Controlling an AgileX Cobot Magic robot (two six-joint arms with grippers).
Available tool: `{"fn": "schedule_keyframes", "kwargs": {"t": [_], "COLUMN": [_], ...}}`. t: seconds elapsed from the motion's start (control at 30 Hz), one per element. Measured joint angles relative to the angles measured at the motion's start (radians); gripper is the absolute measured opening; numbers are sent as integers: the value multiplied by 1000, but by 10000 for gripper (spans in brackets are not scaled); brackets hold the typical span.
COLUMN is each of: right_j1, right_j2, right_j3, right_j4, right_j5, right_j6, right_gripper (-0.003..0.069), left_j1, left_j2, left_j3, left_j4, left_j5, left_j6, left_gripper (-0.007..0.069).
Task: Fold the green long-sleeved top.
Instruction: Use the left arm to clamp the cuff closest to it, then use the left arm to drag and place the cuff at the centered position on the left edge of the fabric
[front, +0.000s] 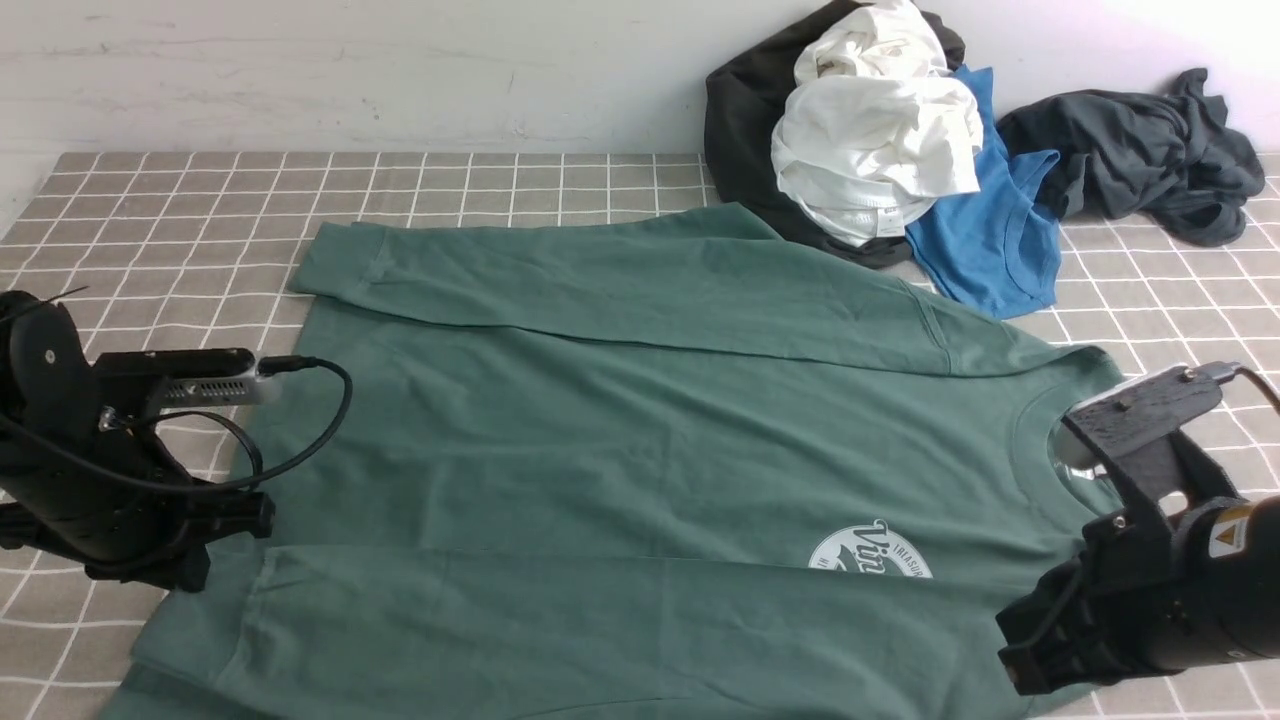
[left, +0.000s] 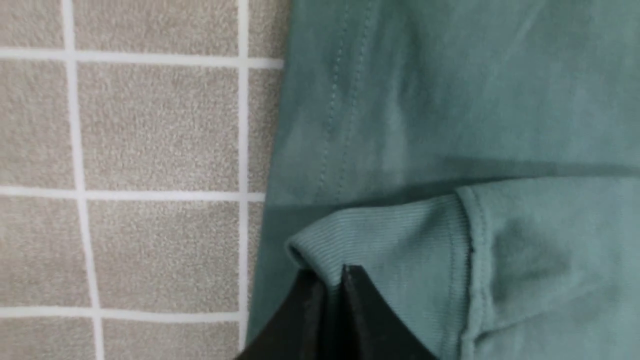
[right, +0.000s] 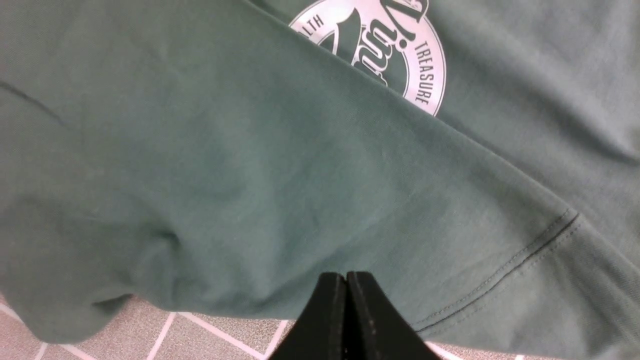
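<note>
grid cloth (front: 200, 190): l gripper low, pinched on green top (front: 620, 420); r gripper shut, empty above it.

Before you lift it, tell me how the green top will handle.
Probably floppy: the green top lies flat with soft creases and a sleeve folded over the body, so it should sag from any pinch. Likely not slippery: the ribbed cuff looks matte. Pushed, it would probably bunch on the fuzzy checked cloth rather than slide.
</note>
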Motion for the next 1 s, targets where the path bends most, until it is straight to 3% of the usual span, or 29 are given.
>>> {"fn": "schedule_keyframes", "kwargs": {"t": [0.3,0.5,0.8,0.9,1.0], "right_j1": [0,0,0,0,0], "right_j2": [0,0,0,0,0], "right_j3": [0,0,0,0,0], "right_j4": [-9,-26,-26,-26,-26], "right_j5": [-10,-11,-11,-11,-11], "right_j6": [0,0,0,0,0], "right_gripper": [-7,-7,-7,-7,-7], "left_j1": [-129,-106,-58,-45,-28], "left_j2": [-141,-93,200,287,376], "left_j3": [-191,-292,-469,-556,-731], "left_j4": [-3,15,45,45,43], "left_j5": [-13,-36,-51,-26,62], "left_j6": [76,77,77,77,55], "left_gripper": [6,6,13,62,246]}}
